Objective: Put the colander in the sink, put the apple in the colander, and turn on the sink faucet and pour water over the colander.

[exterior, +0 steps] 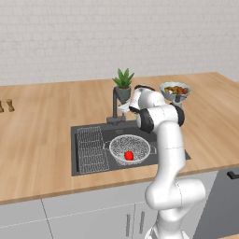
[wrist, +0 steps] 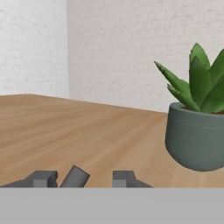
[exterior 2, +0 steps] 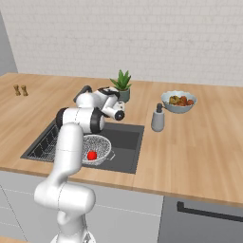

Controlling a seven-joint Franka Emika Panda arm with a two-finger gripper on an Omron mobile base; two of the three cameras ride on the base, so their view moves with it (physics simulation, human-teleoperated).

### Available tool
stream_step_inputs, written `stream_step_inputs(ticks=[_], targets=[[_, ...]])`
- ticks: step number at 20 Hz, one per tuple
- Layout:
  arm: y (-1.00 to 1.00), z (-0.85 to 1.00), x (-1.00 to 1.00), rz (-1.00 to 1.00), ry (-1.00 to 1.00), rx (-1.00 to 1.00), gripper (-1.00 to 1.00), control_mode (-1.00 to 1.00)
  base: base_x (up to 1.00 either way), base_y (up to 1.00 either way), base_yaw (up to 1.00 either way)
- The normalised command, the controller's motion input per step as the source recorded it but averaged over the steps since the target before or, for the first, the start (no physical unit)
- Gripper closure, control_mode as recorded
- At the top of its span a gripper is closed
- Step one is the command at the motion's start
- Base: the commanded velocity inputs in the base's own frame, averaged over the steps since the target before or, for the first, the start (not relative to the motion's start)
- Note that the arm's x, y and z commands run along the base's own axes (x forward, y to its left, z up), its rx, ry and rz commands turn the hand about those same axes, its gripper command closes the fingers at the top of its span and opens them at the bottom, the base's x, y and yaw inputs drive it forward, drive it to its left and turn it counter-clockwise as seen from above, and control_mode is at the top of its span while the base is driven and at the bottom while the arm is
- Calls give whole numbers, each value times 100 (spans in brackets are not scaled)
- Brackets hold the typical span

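Observation:
The silvery mesh colander [exterior: 130, 145] sits in the dark sink [exterior: 110, 134], right of the middle, and the red apple [exterior: 129, 155] lies inside it. In the right base view the colander [exterior 2: 100, 144] and apple [exterior 2: 92, 155] show beside my arm. The dark angular faucet [exterior: 115, 103] stands behind the basin. My hand hovers just right of it, at spout height. In the hand view my gripper [wrist: 83, 179] is open, its fingertips [wrist: 43, 178] apart. A slanted dark grey piece [wrist: 75, 176] rises between them, nearer the left tip. I see no water running.
A green potted plant [exterior: 123, 84] stands right behind the faucet, and it is close ahead in the hand view [wrist: 197, 131]. A wire rack [exterior: 91, 149] lies in the sink's left half. A grey soap dispenser [exterior 2: 158, 118] and a fruit bowl [exterior 2: 178, 101] stand to the right.

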Motion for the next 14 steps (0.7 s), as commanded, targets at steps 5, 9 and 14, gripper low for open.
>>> stream_step_inputs(ticks=[5, 9, 14], targets=[[-60, -16, 1, 0, 0, -4, 100, -100, 0, 0, 0], [-60, -18, 0, 0, 0, -4, 100, -100, 0, 0, 0], [-54, -18, 0, 0, 0, -4, 100, -100, 0, 0, 0]])
